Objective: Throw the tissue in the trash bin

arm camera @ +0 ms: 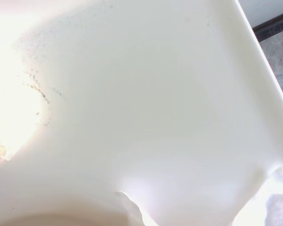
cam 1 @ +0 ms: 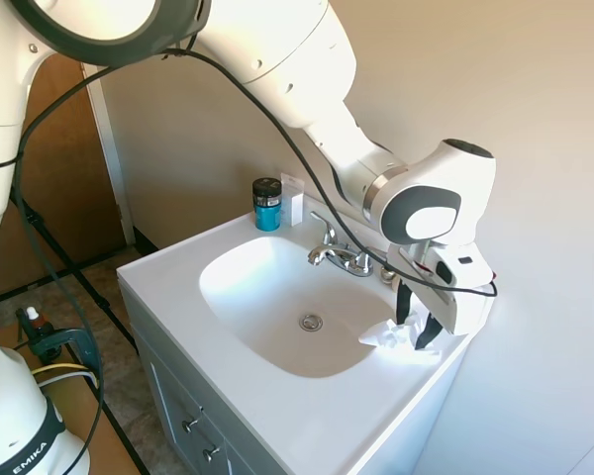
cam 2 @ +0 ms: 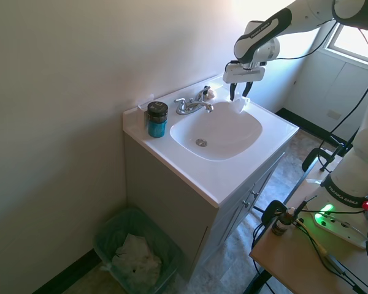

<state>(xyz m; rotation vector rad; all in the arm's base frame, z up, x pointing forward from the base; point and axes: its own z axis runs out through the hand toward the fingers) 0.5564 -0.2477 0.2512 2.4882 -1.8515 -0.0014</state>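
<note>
a white robot arm reaches over a bathroom vanity, its gripper [cam 1: 417,327] lowered onto the countertop [cam 1: 307,421] at the basin's [cam 1: 277,307] rim, on the side of the faucet [cam 1: 337,255] away from the jar. the two dark fingers [cam 1: 404,302] stand apart, pointing down, and the crumpled white tissue [cam 1: 390,334] sits between and just in front of their tips, touching them; whether they press it cannot be told. the wad lies on the counter's edge strip beside the basin, its long axis running roughly along the rim, with one pointed fold stretched toward the basin and the drain [cam 1: 310,322].

in the second exterior view the same gripper [cam 2: 240,93] hangs over the tissue [cam 2: 238,105] near the counter's back corner, close to the wall. a dark-lidded blue jar [cam 2: 157,119] stands at the opposite back corner, with a small white card [cam 1: 293,202] just beside it. the trash bin [cam 2: 110,228] sits on the floor by the vanity's side, well apart from the tissue, holding white crumpled paper.

the wrist view shows mostly pale counter surface, overexposed.
</note>
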